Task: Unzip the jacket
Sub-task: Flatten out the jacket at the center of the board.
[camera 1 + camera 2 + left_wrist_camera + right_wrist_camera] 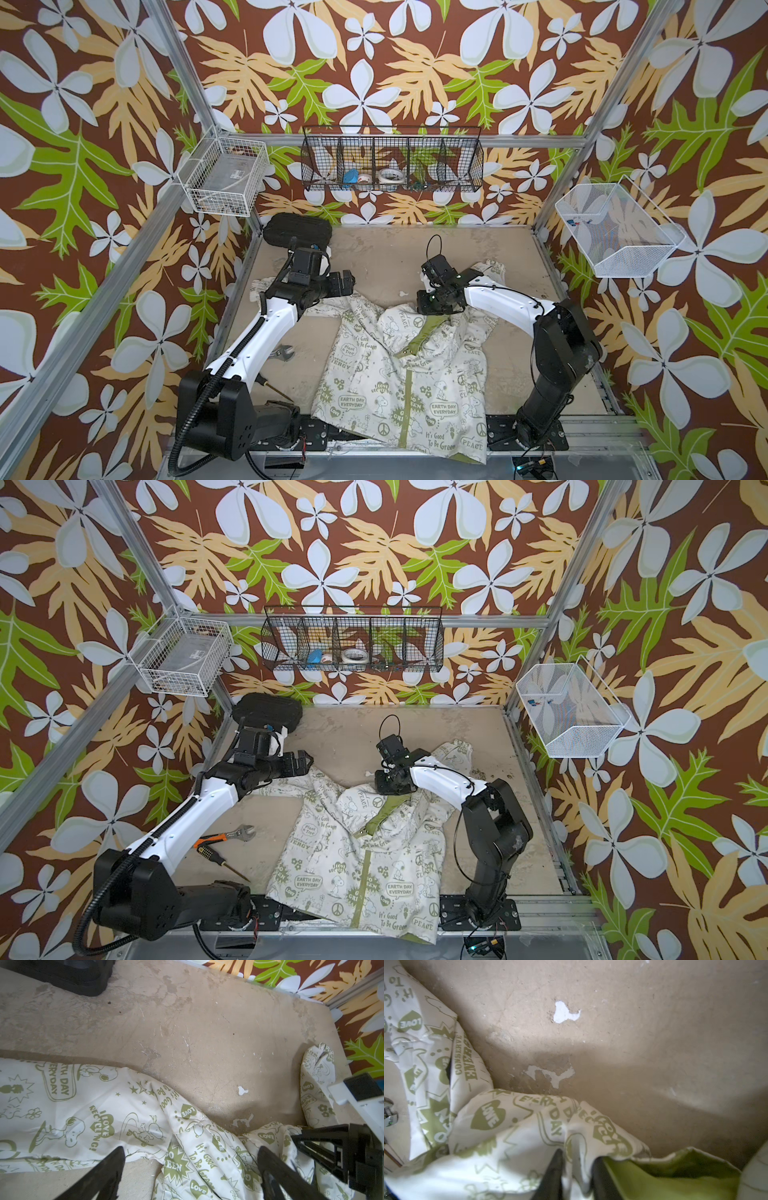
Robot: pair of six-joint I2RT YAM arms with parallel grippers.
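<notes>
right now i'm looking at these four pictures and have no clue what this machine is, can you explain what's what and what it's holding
These are two robot arms fixed at the near edge of a table, each ending in a two-fingered gripper. Two pictures look down on the whole scene from above, almost the same view; the other two come from a camera on each arm's wrist, looking past its fingers. On the table lies a small cream jacket printed in green, with a wrench, a screwdriver and a black case nearby. The right gripper is shut, pinching a fold of the jacket beside its green lining. The left gripper stands wide open above the jacket, holding nothing.
</notes>
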